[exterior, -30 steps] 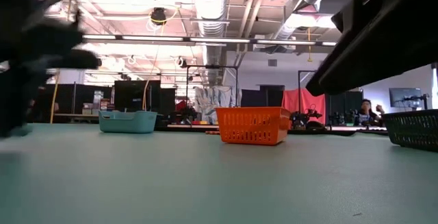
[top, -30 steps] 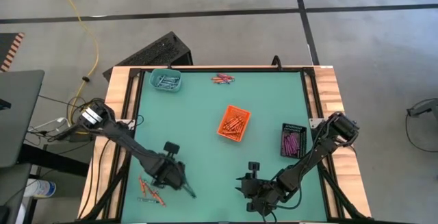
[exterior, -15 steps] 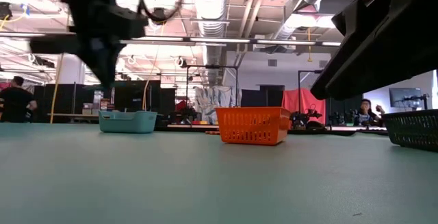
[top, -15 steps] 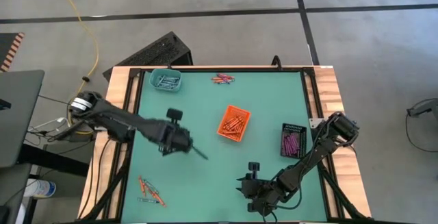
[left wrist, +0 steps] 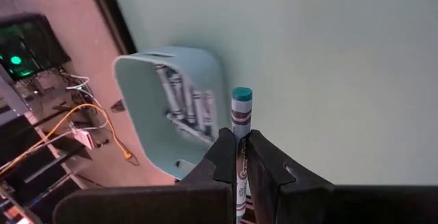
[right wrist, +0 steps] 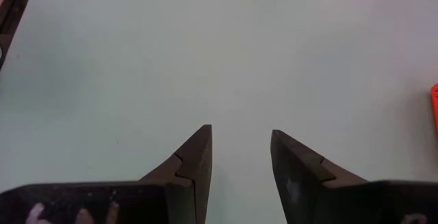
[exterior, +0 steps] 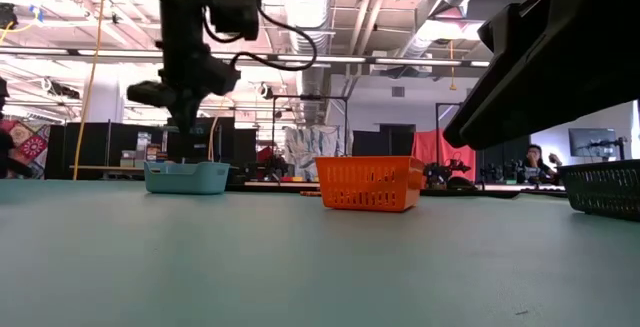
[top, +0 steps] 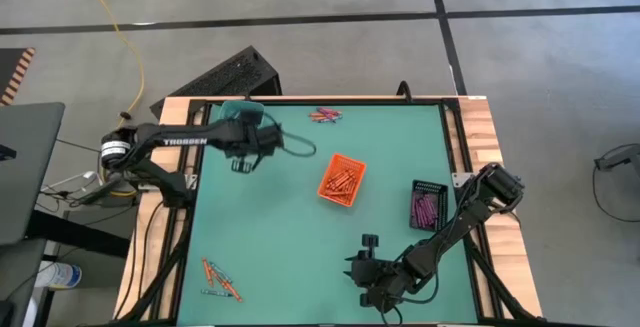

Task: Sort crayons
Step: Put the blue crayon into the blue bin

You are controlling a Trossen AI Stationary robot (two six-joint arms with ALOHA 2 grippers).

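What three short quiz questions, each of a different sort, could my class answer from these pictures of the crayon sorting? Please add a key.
1. True or false: the left gripper is shut on a crayon.
2. Which tray is that gripper nearest? A orange tray B teal tray C black tray
3. Fill in: the right gripper is ____ and holds nothing.

Key: 1 true; 2 B; 3 open
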